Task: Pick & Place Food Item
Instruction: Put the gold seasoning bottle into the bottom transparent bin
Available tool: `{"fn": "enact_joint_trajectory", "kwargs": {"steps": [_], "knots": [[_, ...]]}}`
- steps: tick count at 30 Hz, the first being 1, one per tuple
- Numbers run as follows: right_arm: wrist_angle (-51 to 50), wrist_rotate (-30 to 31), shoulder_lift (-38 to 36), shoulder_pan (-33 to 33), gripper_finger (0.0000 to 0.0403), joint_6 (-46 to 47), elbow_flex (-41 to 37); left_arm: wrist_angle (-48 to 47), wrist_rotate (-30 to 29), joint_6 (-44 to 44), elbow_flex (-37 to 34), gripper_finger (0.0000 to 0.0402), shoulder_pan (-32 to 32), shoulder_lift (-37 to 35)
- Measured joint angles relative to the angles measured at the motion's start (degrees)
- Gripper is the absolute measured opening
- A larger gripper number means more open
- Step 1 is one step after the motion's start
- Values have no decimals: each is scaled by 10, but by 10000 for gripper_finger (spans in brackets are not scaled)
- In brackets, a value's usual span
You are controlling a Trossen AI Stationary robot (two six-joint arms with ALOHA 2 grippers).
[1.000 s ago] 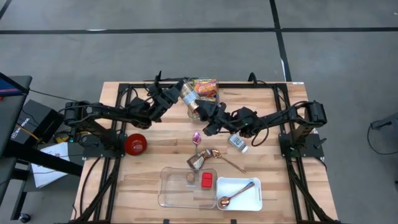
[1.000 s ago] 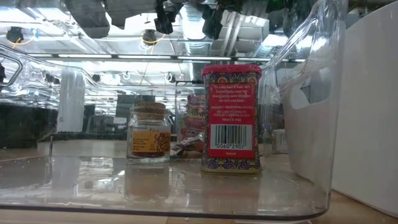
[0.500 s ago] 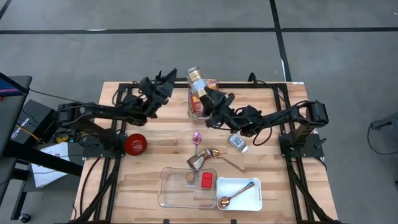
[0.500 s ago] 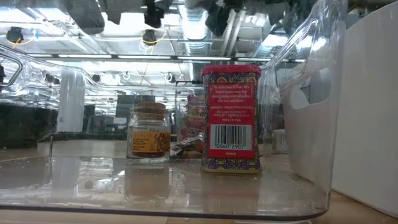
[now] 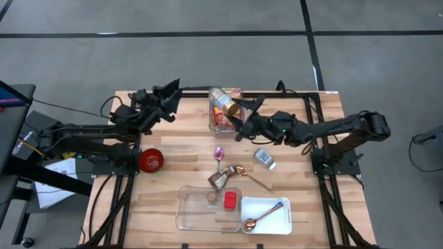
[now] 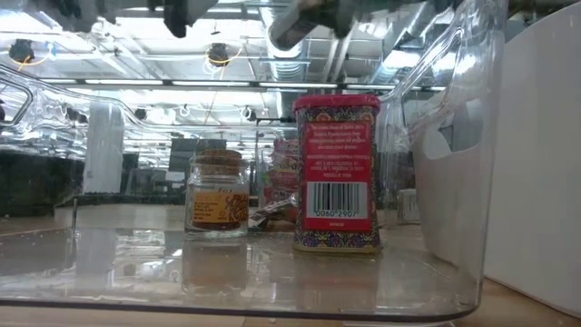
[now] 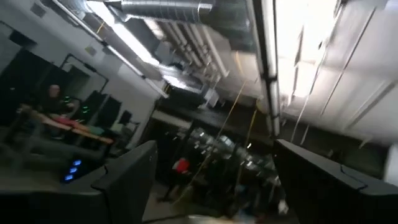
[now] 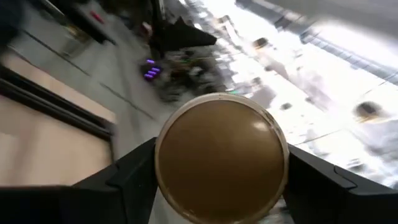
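A jar with a white and pale blue label and a round brown end hangs over the clear bin of snack packets at the table's far edge. My right gripper is shut on it, reaching in from the right. My left gripper stands open in the air to the left of the bin, holding nothing; its two fingers point up into the room. My right gripper pinches the jar between its two fingers, one on each side of the brown end's rim. That end faces back along the fingers. They come from the table's right, about level. The jar is lifted clear and tilted above the bin.
Near the front edge a clear tray holds a cork-topped jar and a red tin. Beside it a white tray holds a copper spoon. A small jar, a pink spoon, a brown packet and a red round thing lie mid-table.
My left gripper has drawn back from the jar toward the table's left and far edge, rolling and tipping upward, open throughout. My right gripper has rolled and tipped up toward level; the jar in it has swung from beside the left gripper to above the bin.
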Motion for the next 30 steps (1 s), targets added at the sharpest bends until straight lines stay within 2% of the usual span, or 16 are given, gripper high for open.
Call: {"fn": "enact_joint_trajectory", "kwargs": {"steps": [6, 9, 15, 23, 27, 30], "knots": [[-186, -54, -80, 0, 269, 188, 0, -110, 13, 42, -36, 312, 0, -52], [-264, -88, -114, 0, 269, 273, 0, -143, 43, 64, -55, 314, 0, -62], [-392, -170, -171, 0, 269, 406, 0, -167, 137, 77, -85, 309, -1, -71], [-516, -287, -217, 2, 269, 502, 0, -200, 221, 87, -96, 301, -33, -62], [-569, -342, -222, 14, 269, 524, 4, -220, 236, 110, -96, 301, -62, -53], [-636, -354, -218, 31, 269, 536, 21, -223, 236, 132, -96, 301, -87, -42]]}}
